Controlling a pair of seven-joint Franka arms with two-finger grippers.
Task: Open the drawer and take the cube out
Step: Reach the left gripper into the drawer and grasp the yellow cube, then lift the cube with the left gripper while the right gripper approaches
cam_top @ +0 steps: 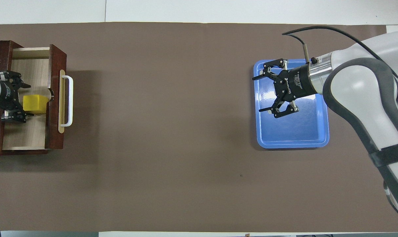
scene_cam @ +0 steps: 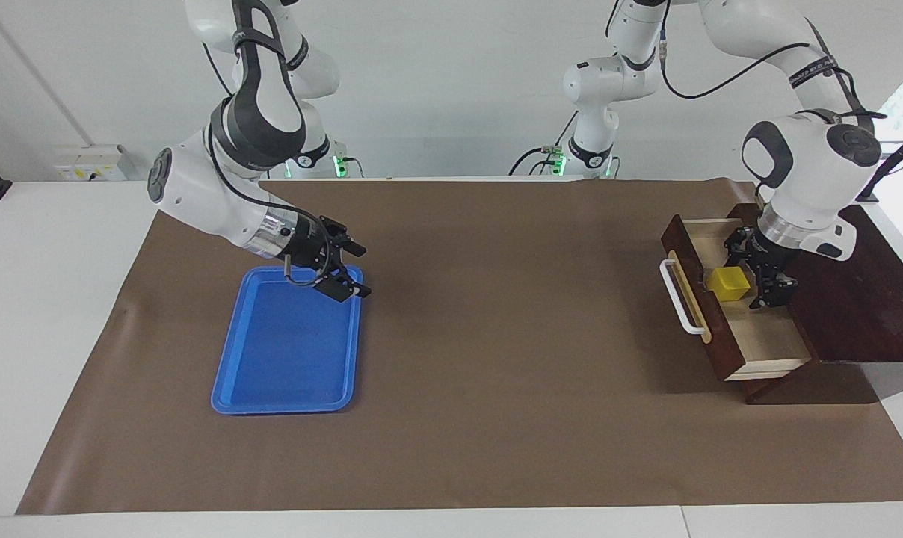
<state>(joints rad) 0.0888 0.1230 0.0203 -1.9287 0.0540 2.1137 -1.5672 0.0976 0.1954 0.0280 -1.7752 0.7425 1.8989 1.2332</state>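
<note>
The drawer stands pulled out of its dark wooden box at the left arm's end of the table, with its white handle facing the table's middle. The yellow cube rests on the drawer's pale floor, close to the drawer front. My left gripper is lowered into the drawer, open, one finger on each side of the cube's box-side end. I cannot tell whether the fingers touch it. My right gripper hangs open and empty over the blue tray.
A flat blue tray lies empty toward the right arm's end of the table. A brown mat covers the table between tray and drawer. The box's dark top sits right beside the left wrist.
</note>
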